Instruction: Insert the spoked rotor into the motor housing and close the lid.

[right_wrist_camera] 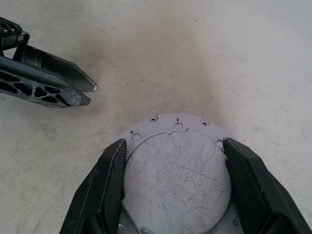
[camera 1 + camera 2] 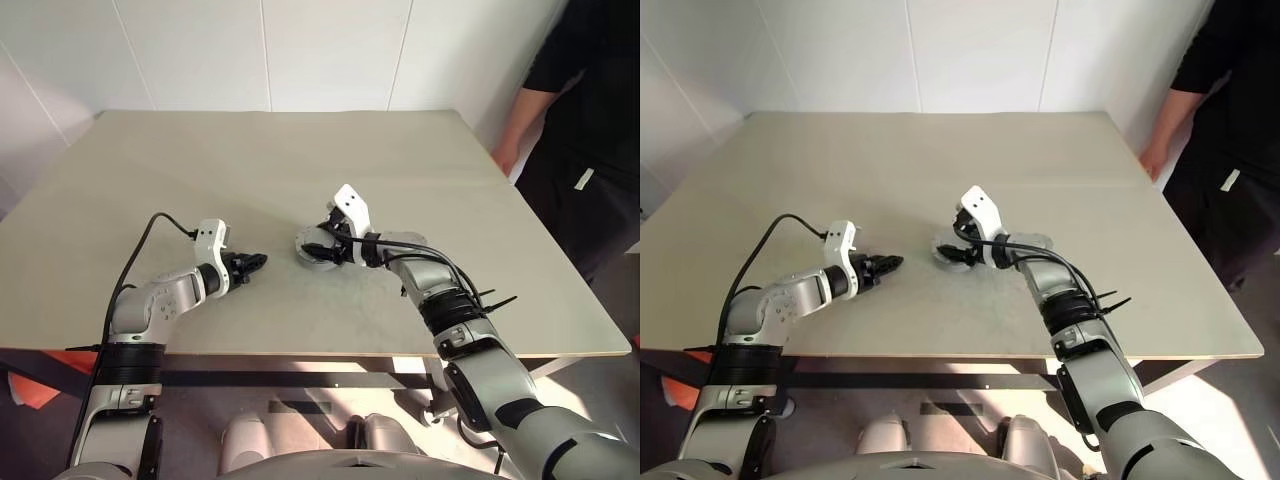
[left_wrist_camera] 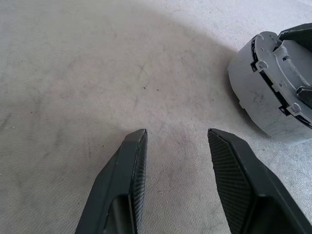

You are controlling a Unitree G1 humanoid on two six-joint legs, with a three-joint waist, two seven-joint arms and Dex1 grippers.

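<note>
Housing [image 3: 273,92] stands mid-table, flat grey face upward. Right gripper [image 1: 175,161] is clamped across it. Left gripper [image 3: 178,141] is held apart, empty, nearby. Grip to be kept level, centred.

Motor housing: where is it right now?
Head views: the motor housing sits on the table near centre, between the right gripper's fingers, with the left gripper just to its left.

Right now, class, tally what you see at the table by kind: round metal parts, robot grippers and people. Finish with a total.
Round metal parts: 1, the motor housing
Robot grippers: 2, the left gripper and the right gripper
People: 1, a person at the table's edge
Total: 4
</note>
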